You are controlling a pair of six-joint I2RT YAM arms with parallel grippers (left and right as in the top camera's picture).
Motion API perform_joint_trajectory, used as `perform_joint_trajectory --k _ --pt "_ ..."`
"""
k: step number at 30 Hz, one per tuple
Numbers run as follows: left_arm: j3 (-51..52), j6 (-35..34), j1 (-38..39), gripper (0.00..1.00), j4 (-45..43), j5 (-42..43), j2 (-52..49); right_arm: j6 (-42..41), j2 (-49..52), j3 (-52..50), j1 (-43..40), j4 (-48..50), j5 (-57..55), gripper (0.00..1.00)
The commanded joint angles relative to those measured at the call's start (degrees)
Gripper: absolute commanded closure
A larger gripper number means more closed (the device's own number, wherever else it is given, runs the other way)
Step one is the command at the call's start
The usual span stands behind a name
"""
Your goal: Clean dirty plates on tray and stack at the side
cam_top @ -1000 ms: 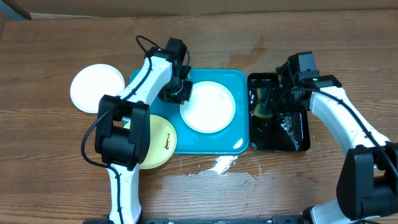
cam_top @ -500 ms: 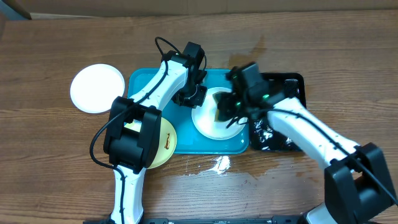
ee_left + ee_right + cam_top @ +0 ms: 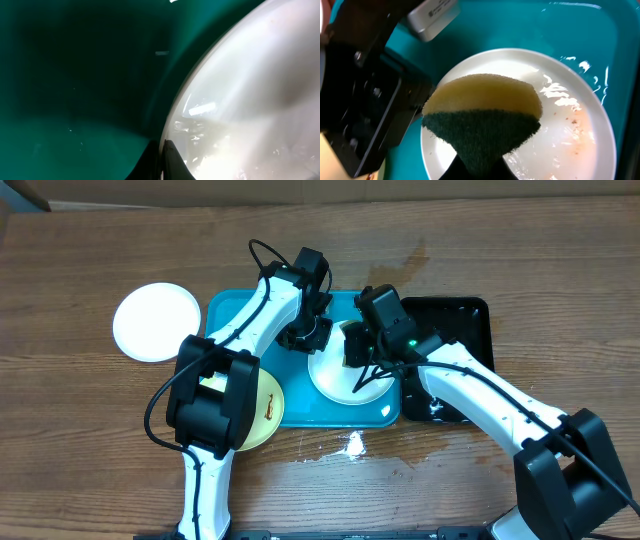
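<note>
A white plate (image 3: 345, 380) lies on the turquoise tray (image 3: 235, 315), wet, with reddish smears on its right side in the right wrist view (image 3: 570, 130). My left gripper (image 3: 312, 338) is shut on that plate's left rim (image 3: 210, 100), pinning it over the tray floor (image 3: 75, 90). My right gripper (image 3: 355, 348) is shut on a yellow and green sponge (image 3: 482, 117) held over the plate. A second white plate (image 3: 156, 321) lies on the table left of the tray. The pale yellow-green plate (image 3: 258, 410), with a dark smear, sits at the tray's front left corner.
A glossy black tray (image 3: 462, 330) stands right of the turquoise tray, partly under my right arm. Water is spilled on the wooden table (image 3: 352, 444) in front of the tray. A cardboard edge (image 3: 300, 190) runs along the back.
My right gripper came from the black tray with the sponge to over the white plate, then shifted slightly left. My left gripper pulled the plate a little right, then held still.
</note>
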State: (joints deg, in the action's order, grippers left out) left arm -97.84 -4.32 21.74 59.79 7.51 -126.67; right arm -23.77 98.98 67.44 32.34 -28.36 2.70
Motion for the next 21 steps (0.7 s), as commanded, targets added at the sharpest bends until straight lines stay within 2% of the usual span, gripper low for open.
perform_joint_trajectory --k 1,9,14,15,17,21 --pt "0.3 -0.6 0.0 0.96 0.2 -0.4 -0.4 -0.3 0.2 1.2 0.2 1.7 -3.0 0.96" --pt "0.2 -0.3 0.0 0.96 0.2 -0.4 -0.4 -0.3 0.1 1.4 0.1 4.1 -3.1 0.96" --pt "0.2 -0.3 0.0 0.96 0.2 -0.6 -0.4 -0.4 -1.6 3.4 -2.8 3.1 3.3 0.96" --pt "0.2 -0.3 0.0 0.96 0.2 -0.6 -0.4 -0.4 -2.1 3.7 -3.7 2.7 4.4 0.93" --pt "0.2 -0.3 0.0 0.96 0.2 -0.6 -0.4 -0.3 -3.2 3.9 -5.7 2.1 7.0 0.72" --pt "-0.1 -0.3 -0.1 0.96 0.6 -1.0 -0.4 -0.3 -5.4 3.9 -10.6 -0.5 12.0 0.68"
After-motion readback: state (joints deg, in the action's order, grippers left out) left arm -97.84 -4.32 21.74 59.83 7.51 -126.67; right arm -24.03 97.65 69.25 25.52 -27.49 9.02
